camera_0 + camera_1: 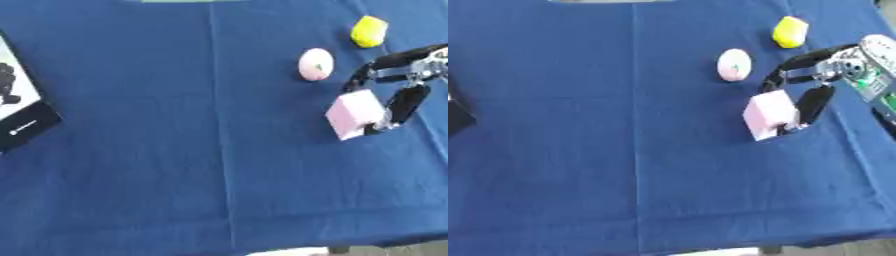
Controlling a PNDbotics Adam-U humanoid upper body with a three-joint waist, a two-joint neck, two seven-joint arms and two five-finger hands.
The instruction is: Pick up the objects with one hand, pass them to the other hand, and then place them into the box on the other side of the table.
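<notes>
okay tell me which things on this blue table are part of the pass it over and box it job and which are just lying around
Part of the job:
- pink block, with the right hand's open fingers round it
- pale pink egg-shaped object
- yellow object
- box at the left edge

Just there:
- blue tablecloth
- nothing else loose shows; the left hand is out of view

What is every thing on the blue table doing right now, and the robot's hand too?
Pink block: tilted, between the right hand's open fingers.
Right hand: fingers open round the pink block.
Pink ball: lying alone on the cloth, untouched.
Yellow thing: lying at the far right, untouched.
Box: at the left edge, mostly out of view.
Left hand: not in view.
</notes>
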